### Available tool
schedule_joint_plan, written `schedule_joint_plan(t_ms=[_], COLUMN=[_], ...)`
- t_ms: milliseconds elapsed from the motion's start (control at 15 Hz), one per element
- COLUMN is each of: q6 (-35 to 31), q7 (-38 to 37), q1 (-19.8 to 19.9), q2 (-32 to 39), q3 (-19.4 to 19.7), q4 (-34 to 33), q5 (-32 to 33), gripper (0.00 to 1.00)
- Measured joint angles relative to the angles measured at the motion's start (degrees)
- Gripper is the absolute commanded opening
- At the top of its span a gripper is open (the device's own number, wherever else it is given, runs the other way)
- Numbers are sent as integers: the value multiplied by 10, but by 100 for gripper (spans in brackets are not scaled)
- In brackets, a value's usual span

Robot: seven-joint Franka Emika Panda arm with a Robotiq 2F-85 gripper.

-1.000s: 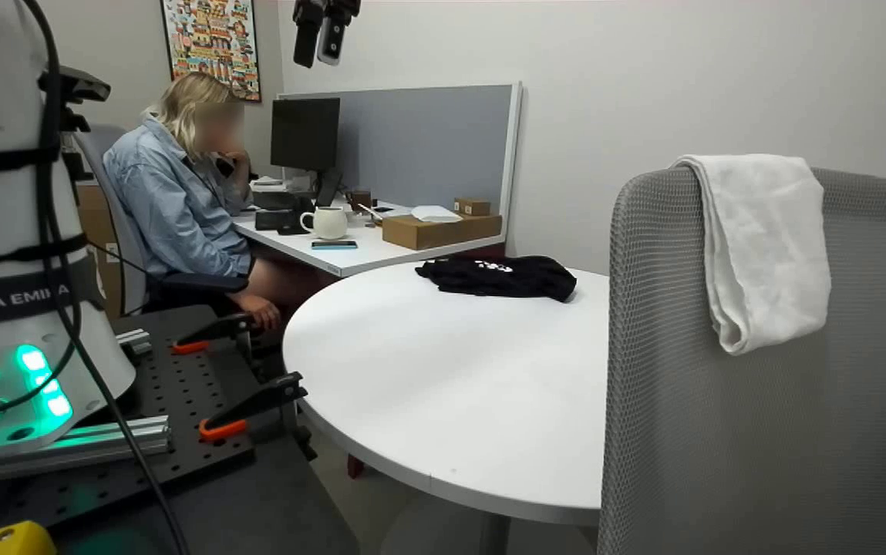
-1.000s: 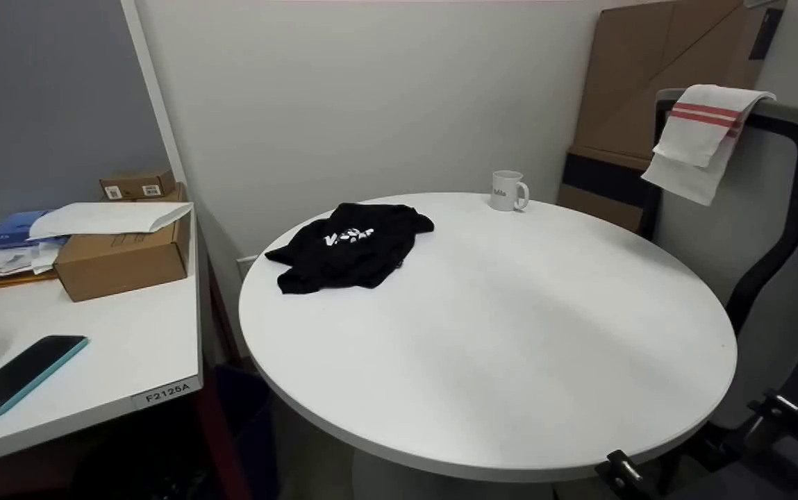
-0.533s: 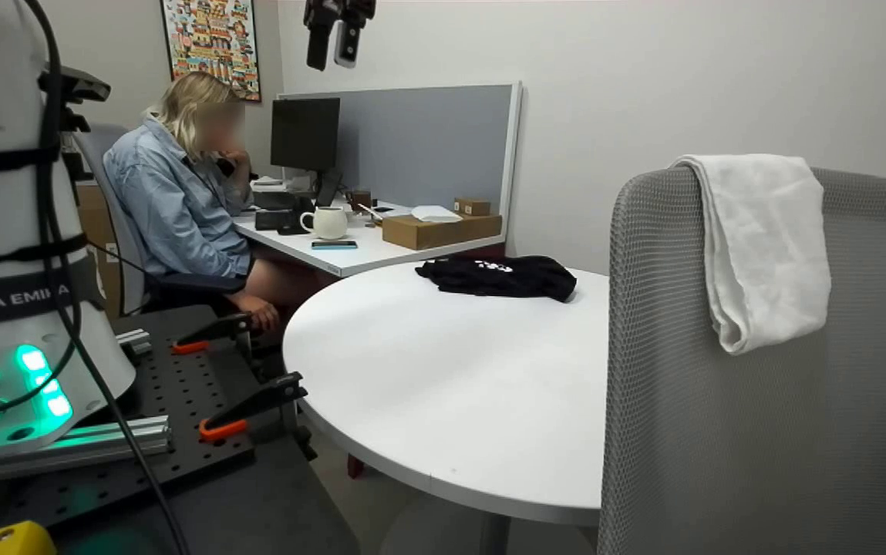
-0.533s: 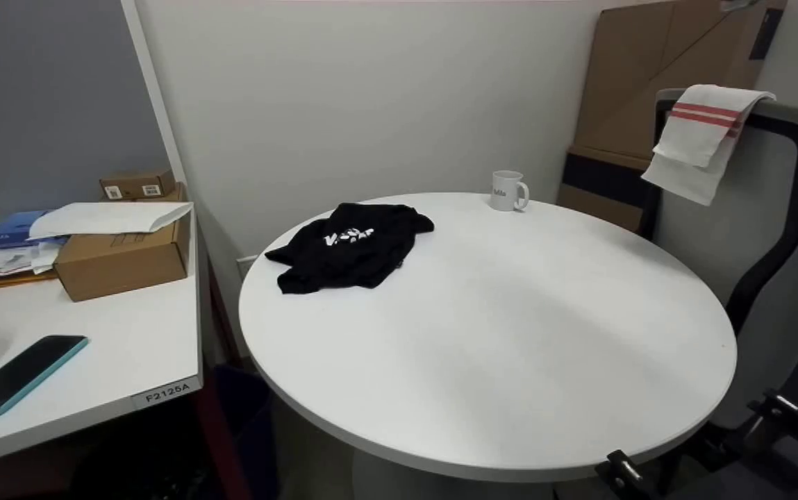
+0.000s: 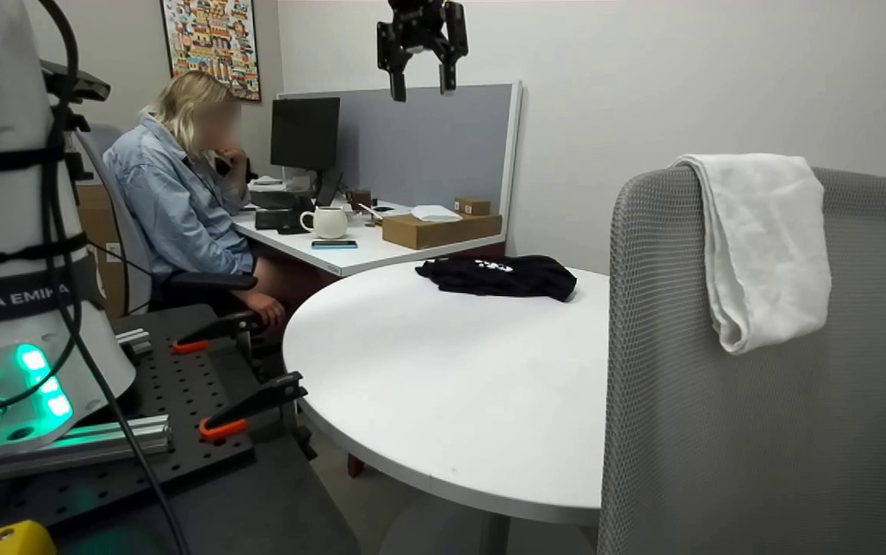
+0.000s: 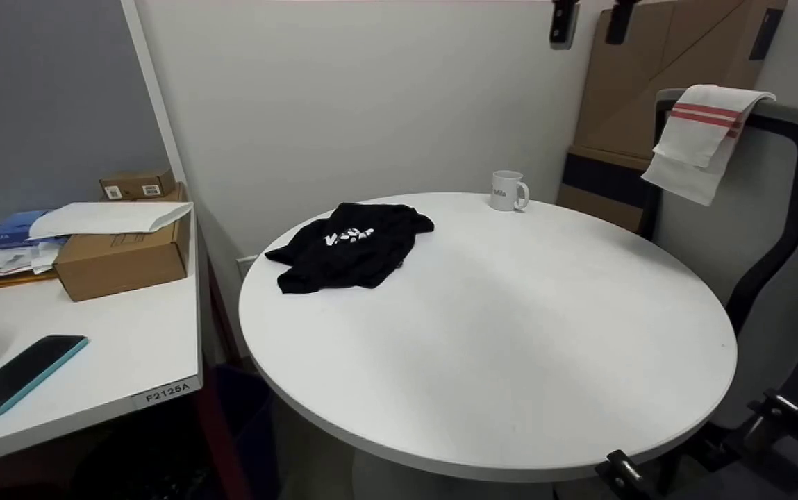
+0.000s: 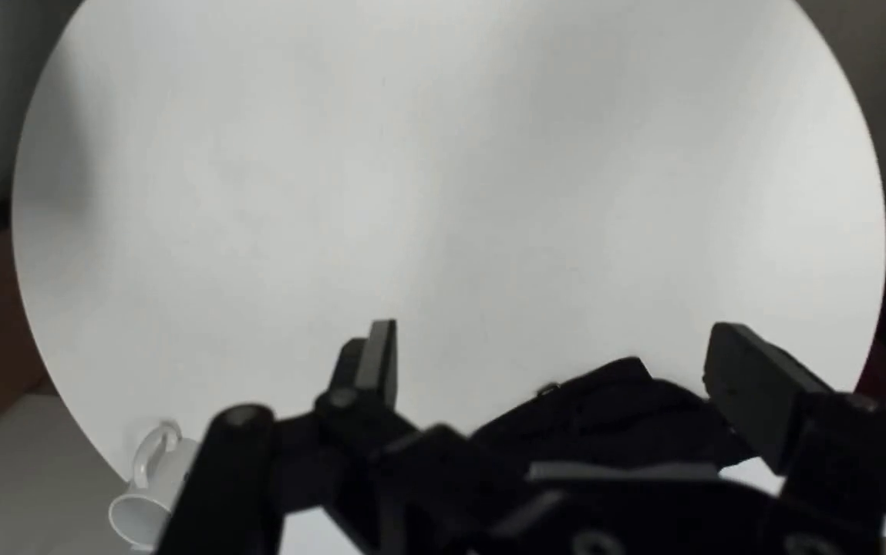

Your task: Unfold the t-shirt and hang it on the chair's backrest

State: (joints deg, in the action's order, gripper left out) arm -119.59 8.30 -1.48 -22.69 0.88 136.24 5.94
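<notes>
T-shirt (image 6: 353,258): black, white print up, lying bunched on the bench (image 6: 510,361), toward its far left in an exterior view.
Fingers (image 6: 560,24): spread wide, tips down, nothing between them, hanging high above the bench and apart from the cloth.
T-shirt from fingers: in that view, below and well to the left; in the wrist view, between the tips from side to side, closer to the right-hand one and partly hidden.
T-shirt's long axis: roughly near left to far right, though the crumpled outline leaves it loose.
Chair's backrest (image 5: 770,432): right of the T-shirt in both exterior views, white towel (image 5: 766,254) draped over its top.
Mug (image 6: 505,192): upright by the far rim, right of the T-shirt, not touching it.
Step in hand: likely the approach; unfolding and hanging look undone.
Coming move: probably a descent leftward to the T-shirt's right edge, where a pinch might take several layers at once.
</notes>
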Motion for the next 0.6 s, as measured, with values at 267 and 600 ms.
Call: schedule_joint_plan(t_ms=[267,600], q6=[-81,-116], q7=[27,77], q1=[-13,-25], q2=[106,241], q3=[-18,-38], q4=[-55,-147], q5=[17,22], gripper=[100,100])
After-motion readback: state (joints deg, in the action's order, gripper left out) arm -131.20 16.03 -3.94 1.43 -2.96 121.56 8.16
